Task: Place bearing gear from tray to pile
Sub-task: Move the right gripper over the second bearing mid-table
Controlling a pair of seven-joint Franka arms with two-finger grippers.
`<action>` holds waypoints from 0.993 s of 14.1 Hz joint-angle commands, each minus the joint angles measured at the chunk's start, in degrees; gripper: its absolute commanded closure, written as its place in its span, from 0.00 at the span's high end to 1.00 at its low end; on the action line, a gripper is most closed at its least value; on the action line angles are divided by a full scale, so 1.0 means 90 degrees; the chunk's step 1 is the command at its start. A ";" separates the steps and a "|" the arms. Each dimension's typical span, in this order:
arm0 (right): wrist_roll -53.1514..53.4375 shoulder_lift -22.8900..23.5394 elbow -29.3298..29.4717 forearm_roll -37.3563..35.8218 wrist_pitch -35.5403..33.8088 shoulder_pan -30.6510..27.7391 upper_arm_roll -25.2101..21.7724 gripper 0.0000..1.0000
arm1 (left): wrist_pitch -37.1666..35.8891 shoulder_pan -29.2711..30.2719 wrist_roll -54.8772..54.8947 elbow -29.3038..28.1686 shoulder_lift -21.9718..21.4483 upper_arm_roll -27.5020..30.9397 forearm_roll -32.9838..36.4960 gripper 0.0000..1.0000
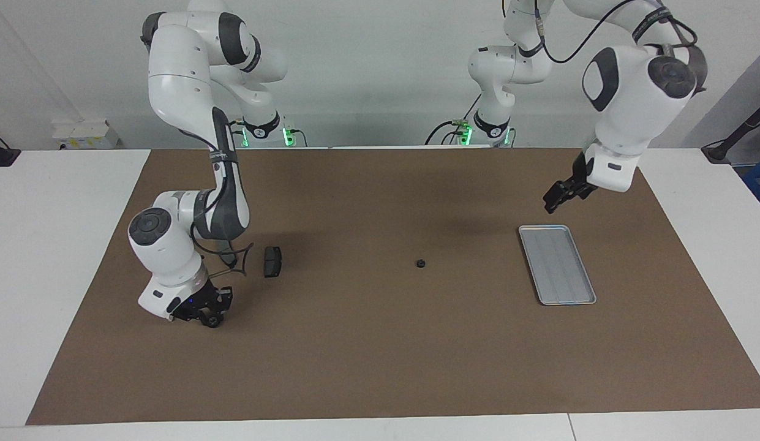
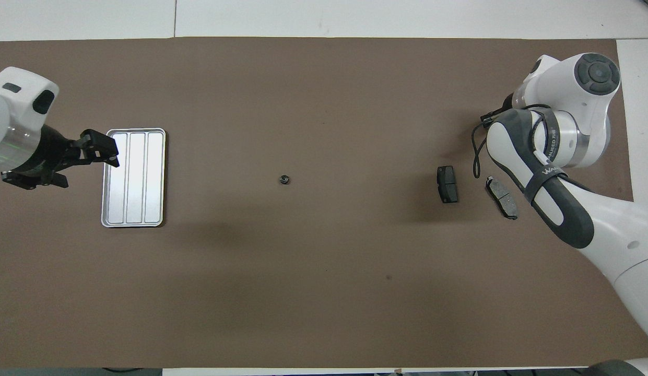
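a robotics lab, going by two white arms (image 1: 190, 110) bolted at a brown-matted table (image 1: 380, 367) against bare white walls.

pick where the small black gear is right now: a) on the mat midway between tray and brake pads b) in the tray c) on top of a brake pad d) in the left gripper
a: the gear lies alone on the brown mat, apart from the empty tray at the left arm's end and the brake pads at the right arm's end, with no gripper at it.
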 commanded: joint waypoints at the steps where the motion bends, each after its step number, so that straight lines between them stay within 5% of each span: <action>1: 0.0164 -0.0124 -0.0059 -0.0028 -0.0070 0.0034 0.0043 1.00 | -0.0337 0.0169 0.0483 -0.0218 -0.0443 -0.0104 0.0044 1.00; 5: 0.1282 -0.0669 0.0145 -0.0038 -0.1210 0.0725 0.0013 1.00 | -0.0181 0.0190 0.0485 -0.0443 -0.0503 -0.0094 0.0044 1.00; 8: 0.3671 -0.1041 0.0400 0.0001 -0.2256 0.1671 0.0062 1.00 | 0.0305 0.0248 0.0631 -0.0501 -0.0493 -0.0046 0.0035 1.00; 10: 0.5448 -0.1091 0.0497 0.0089 -0.2356 0.2433 0.0082 1.00 | 0.0172 0.0258 0.1187 0.0022 -0.0056 -0.0036 0.0006 1.00; 14: 0.7729 -0.1052 0.0711 0.0245 -0.2239 0.3548 0.0092 1.00 | -0.0084 0.0209 0.1247 0.0124 -0.0024 -0.0055 0.0035 1.00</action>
